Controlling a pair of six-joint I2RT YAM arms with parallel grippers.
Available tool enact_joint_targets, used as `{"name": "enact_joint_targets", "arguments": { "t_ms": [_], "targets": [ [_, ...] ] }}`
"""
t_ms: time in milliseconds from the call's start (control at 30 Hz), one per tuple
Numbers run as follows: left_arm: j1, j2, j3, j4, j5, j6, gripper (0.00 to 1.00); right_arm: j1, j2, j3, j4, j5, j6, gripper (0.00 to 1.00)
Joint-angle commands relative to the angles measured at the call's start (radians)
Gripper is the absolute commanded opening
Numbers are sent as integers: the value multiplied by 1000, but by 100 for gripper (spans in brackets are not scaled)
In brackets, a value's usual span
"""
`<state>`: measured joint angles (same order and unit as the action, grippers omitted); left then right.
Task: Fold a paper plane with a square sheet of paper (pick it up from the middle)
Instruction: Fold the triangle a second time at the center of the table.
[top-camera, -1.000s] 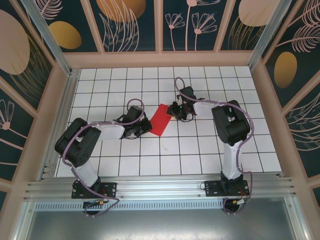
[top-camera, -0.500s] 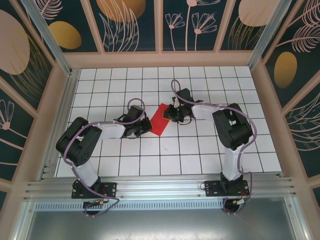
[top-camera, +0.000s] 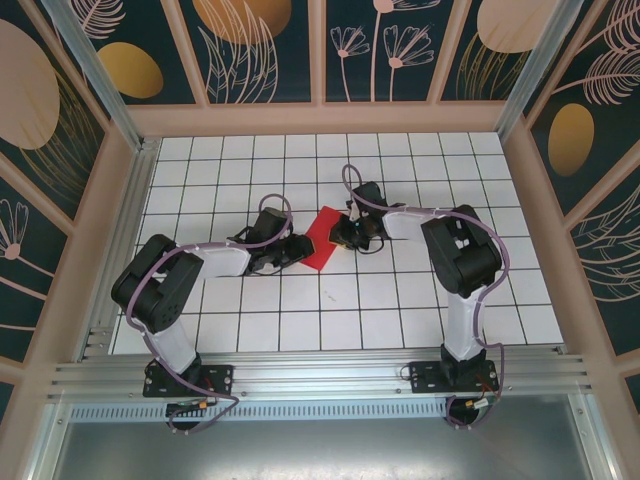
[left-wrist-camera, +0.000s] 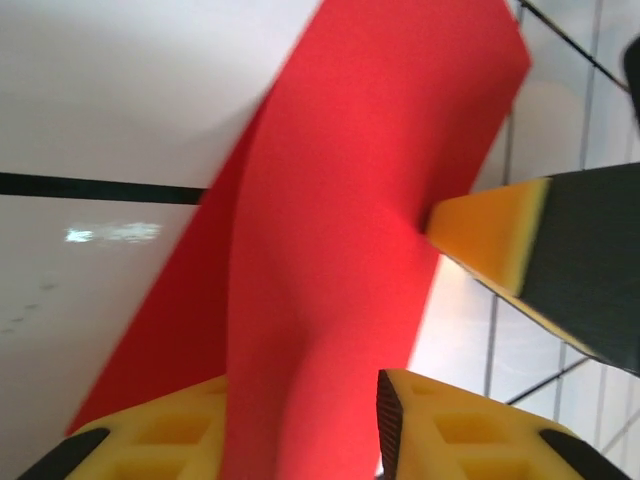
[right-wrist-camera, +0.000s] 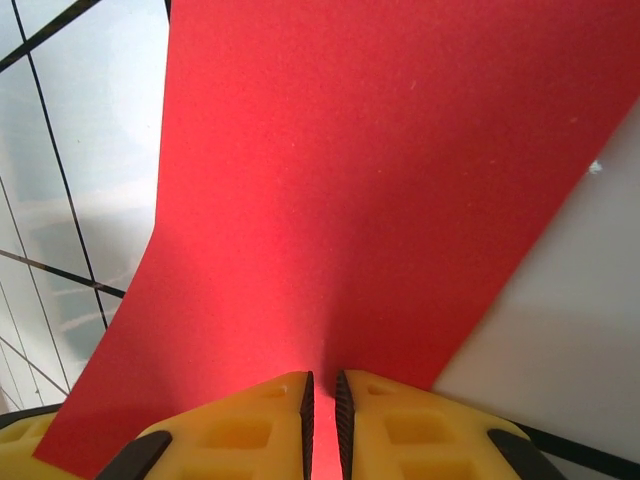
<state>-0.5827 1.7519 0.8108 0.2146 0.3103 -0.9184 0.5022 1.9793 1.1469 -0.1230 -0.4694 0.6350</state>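
A thin bright red square sheet of paper (top-camera: 322, 238) sits mid-table on the white gridded table (top-camera: 400, 300). The right gripper (top-camera: 346, 232) has its jaws slightly parted over its far right part. The left gripper (top-camera: 300, 250) has its jaws parted around the near left edge.

Curved red paper (left-wrist-camera: 340, 200) between parted yellow fingers (left-wrist-camera: 470, 440), another yellow fingertip (left-wrist-camera: 490, 240) touching it

Left arm (top-camera: 215, 262): lying low, forearm reaching right toward the middle.
Left gripper (left-wrist-camera: 305, 395): jaws apart, either side of a sheet of paper (left-wrist-camera: 340, 200).
Right arm (top-camera: 455, 250): elbow raised, forearm reaching left.
Right gripper (right-wrist-camera: 320, 385): jaws nearly together, over the sheet of paper.
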Motion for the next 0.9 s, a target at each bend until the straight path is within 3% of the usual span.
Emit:
{"name": "enact_joint_targets", "arguments": {
  "t_ms": [0, 433, 700, 867],
  "targets": [
    [-5, -29, 4, 102, 88, -13, 39, 7, 39, -2, -30, 21, 2, 19],
    [-49, 33, 27, 184, 157, -23, 44, 9, 46, -4, -30, 17, -4, 19],
    [-52, 63, 31, 202, 130, -32, 45, 9, 48, -9, -25, 12, -1, 19],
    [-52, 72, 22, 218, 85, -36, 39, 6, 46, -9, -21, 11, 3, 16]
  ]
}}
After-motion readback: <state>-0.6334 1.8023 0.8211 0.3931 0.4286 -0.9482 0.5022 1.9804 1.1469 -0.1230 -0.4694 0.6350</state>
